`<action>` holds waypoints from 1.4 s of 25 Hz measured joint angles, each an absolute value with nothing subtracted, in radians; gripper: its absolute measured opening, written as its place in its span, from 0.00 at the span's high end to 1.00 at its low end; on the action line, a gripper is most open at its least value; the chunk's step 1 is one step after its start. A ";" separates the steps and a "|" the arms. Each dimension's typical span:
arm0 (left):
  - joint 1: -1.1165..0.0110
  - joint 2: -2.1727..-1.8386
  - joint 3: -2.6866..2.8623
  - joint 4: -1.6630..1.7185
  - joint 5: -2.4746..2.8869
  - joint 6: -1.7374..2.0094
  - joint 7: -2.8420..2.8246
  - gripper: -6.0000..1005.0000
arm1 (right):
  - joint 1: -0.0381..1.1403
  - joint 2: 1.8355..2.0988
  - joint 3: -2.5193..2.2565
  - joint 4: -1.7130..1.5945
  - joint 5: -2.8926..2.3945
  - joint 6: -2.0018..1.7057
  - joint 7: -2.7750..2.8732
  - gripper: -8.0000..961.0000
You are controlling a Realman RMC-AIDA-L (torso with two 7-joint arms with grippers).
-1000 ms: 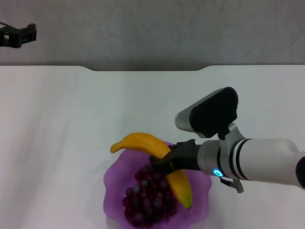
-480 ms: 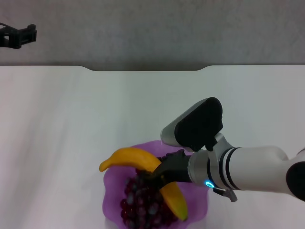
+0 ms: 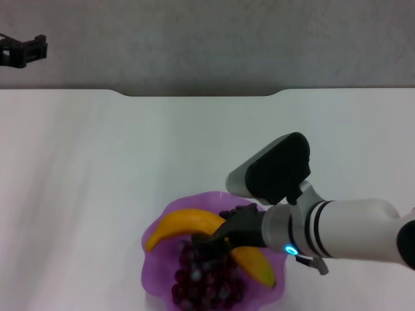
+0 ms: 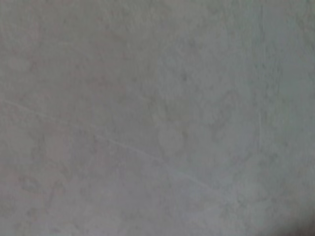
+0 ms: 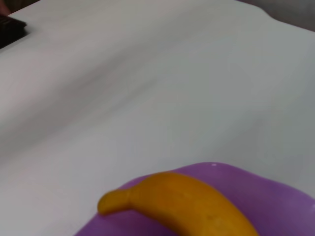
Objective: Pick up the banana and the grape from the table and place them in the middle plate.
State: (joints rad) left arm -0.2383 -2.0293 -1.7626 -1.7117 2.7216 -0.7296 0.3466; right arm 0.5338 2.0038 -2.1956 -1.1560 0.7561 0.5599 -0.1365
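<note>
Banana [image 3: 188, 223] lies across the plate [image 3: 155, 256] at the near edge of the table [image 3: 97, 162], a little right of centre. Its blunt end overhangs the plate's left rim; the other end points to the near right. Right wrist view shows the same end over purple rim, white table beyond.
Grapes [image 3: 207, 278] sit in the plate bowl, under and nearer than the banana's middle.
Right gripper [image 3: 217, 238] comes in from the right, low over the plate; dark fingers are letting go of the banana at mid-length, just above the grapes.
Mid and far table bare white, notched far edge.
Left gripper [image 3: 23, 50] parked beyond the far left corner, off the table. Cannot tell how it is set. Left wrist view: plain grey surface only.
</note>
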 joint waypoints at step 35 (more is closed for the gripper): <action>-0.120 -2.028 -1.646 -1.685 2.459 -0.467 0.458 0.15 | 0.066 2.013 -1.679 -1.393 0.468 0.105 0.003 0.10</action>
State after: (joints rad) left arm -0.1198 -2.0283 -1.6455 -1.6849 2.4595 -0.4668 0.4577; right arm 0.0658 2.0127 -1.6787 -1.3933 0.4679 0.1045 0.0034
